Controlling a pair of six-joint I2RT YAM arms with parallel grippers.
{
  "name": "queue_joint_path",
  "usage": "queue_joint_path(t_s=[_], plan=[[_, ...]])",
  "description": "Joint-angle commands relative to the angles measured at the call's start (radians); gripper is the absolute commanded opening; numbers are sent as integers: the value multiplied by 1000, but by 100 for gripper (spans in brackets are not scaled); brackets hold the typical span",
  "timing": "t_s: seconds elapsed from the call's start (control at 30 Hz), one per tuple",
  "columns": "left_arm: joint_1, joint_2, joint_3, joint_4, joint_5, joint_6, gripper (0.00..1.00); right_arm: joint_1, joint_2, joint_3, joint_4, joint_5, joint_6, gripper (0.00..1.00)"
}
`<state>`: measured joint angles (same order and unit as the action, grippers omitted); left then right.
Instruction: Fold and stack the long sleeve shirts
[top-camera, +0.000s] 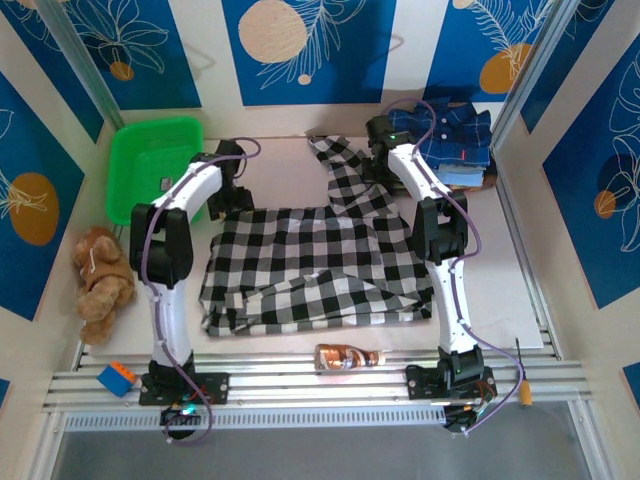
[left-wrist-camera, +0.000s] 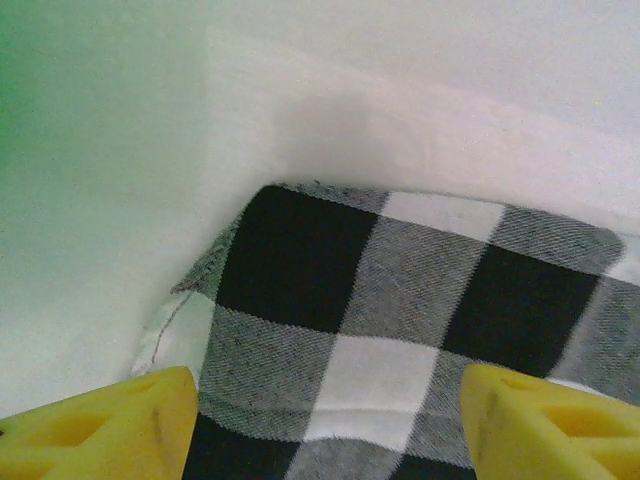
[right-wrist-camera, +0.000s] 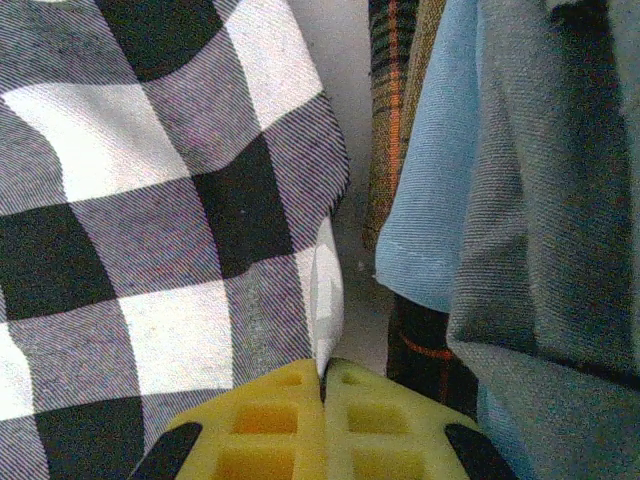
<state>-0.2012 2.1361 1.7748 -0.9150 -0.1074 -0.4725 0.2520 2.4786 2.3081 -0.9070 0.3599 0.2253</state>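
Right gripper clenched on the sleeve edge of the black-and-white checked button-up fabric shirt; left gripper spread apart over its far-left corner. Shirt lies spread on white tabletop. Folded plaid shirt stack, navy on top, sits far-right of it. Blue leaf-print wall panels stand behind.

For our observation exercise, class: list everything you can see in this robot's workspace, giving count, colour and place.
checked shirt: one, black-and-white, spread across the table centre
folded shirts: one stack, navy blue on top, far right corner
basket: one, green, far left
plush toy: one, brown, left of the table
bottle: one, brown, lying on the near rail
block: one, blue and orange, near left corner
table: one, white, under the shirts
left gripper: one, yellow fingers, open over a shirt corner
right gripper: one, yellow fingers, shut on the shirt's edge
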Motion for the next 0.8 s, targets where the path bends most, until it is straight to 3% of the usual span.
queue_joint_path(t_s=[0.0,0.77], plan=[[3,39,50,-60,-61,-2,69,12,-57,-18,-13,1,-14,0],[34,131,110,32,9,-32,64,33,-73,-63,-15,-1,-24,0]])
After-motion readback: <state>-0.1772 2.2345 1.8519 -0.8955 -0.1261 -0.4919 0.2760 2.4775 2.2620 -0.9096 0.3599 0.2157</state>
